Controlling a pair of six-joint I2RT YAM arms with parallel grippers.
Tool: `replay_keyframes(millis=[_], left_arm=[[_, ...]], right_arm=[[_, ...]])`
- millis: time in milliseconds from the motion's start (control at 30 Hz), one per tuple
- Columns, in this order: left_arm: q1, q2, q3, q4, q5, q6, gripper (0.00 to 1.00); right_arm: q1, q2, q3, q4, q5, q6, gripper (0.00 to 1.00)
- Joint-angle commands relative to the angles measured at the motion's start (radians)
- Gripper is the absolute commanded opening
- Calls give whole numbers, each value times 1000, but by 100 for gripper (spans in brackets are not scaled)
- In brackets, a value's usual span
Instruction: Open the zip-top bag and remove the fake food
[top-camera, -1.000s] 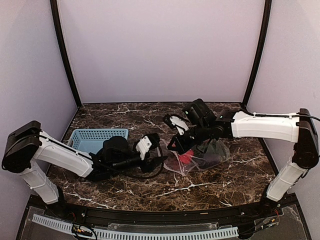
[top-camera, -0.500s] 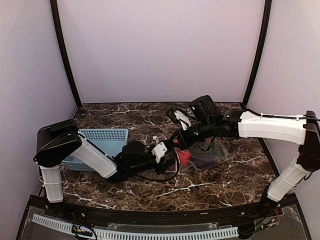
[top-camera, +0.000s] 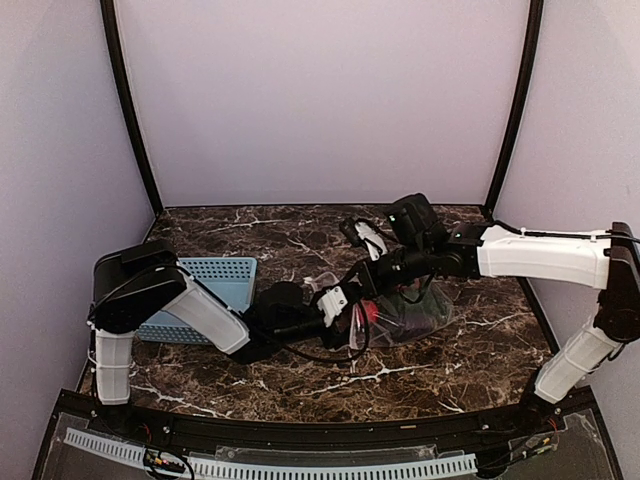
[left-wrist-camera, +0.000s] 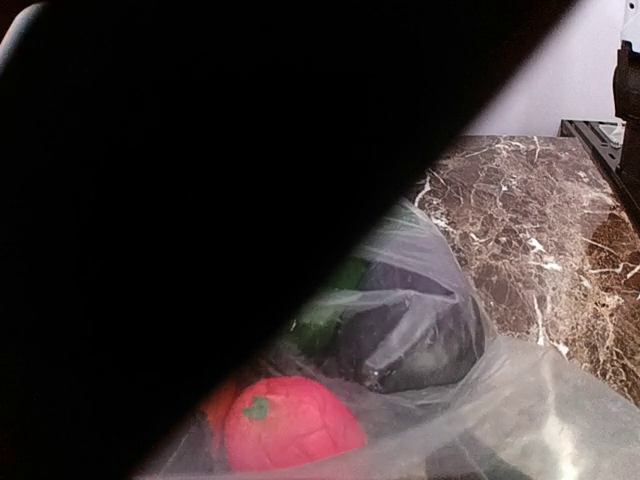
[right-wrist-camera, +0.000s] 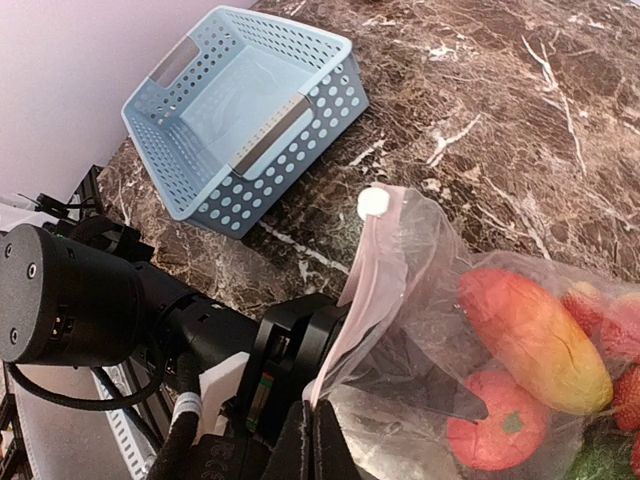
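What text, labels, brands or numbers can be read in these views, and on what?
None: no legible text in any view.
On the clear crinkly zip-top bag with its pale pink zip strip: no print visible.
On the light-blue perforated plastic basket: no label visible.
On the white-and-black robot arms: no readable marking; small details are too blurred to tell.

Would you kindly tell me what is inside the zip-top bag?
Through the clear zip-top bag show a red tomato, an orange-red piece, a green vegetable and a dark purple eggplant. Anything beneath them is covered.
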Motion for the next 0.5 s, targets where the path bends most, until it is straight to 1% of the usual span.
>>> replay_keyframes(millis=[0,167,367,433,467], left_arm=[[-5,53,52,-91,13,24,71],[1,90,101,-131,6,11,72],[10,137,156,-202,2,-13,76],[12,148,165,-214,-3,-18,76],[15,152,167,-217,-7,-21,74]], right_arm=[[9,-24,-36,89,-6,42,0],[1,-35,-68,102,8,58,0],[-3,-44,-85,112,12,63,0],[-6,-48,-90,115,14,63,0],[-8,-48,-93,116,16,63,0]])
